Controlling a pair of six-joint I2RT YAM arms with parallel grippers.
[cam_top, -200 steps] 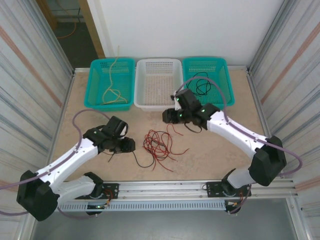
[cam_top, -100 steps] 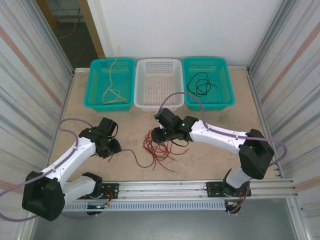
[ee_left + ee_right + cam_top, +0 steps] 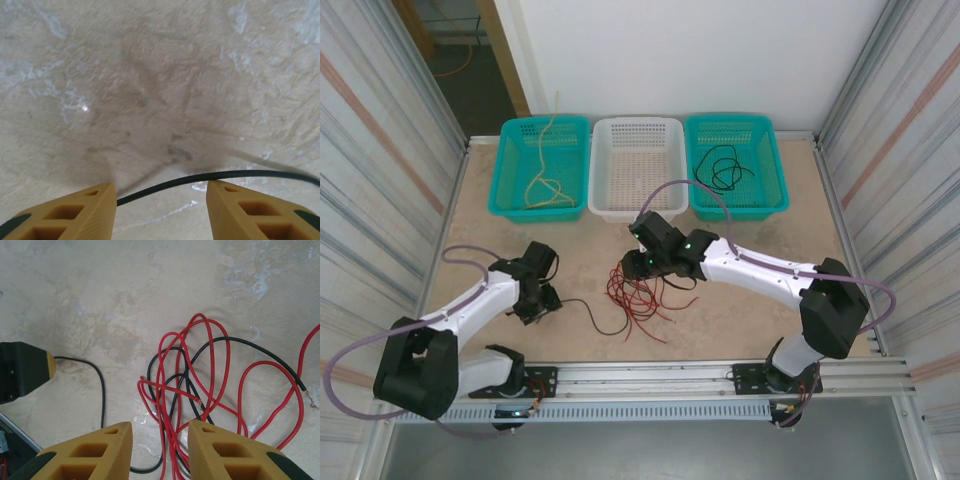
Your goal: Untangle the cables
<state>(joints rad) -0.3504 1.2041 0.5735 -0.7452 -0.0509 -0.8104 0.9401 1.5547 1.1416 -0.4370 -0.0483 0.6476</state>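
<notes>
Your left gripper point(image 3: 160, 192) sits low over the mottled beige table point(image 3: 520, 215) with its jaws apart. The thin black cable point(image 3: 210, 176) lies loose across the gap between its fingers, not pinched. Your right gripper point(image 3: 159, 425) is also open. It hovers over the far edge of the tangle of thin red and black cables point(image 3: 635, 295) in the middle of the table, with several strands lying well below its fingers.

The right side looks like your biggest risk. If you reach down and close there, you will likely catch red and black strands together. Any lift would then drag the whole bundle instead of freeing one cable.

The black cable appears to run from the left gripper into the red loops. If you pull it leftward while the right gripper pins the bundle, the loops could cinch tighter. A cut end could also snag inside a loop as it slides through.

On the left, the cable is thin and lies flat on the table. Close too high and the fingers meet on nothing; go lower and the fingertips may scrape the table, or the cable may roll out.

The two grippers are also near each other, so watch for contact if both move toward the tangle.
</notes>
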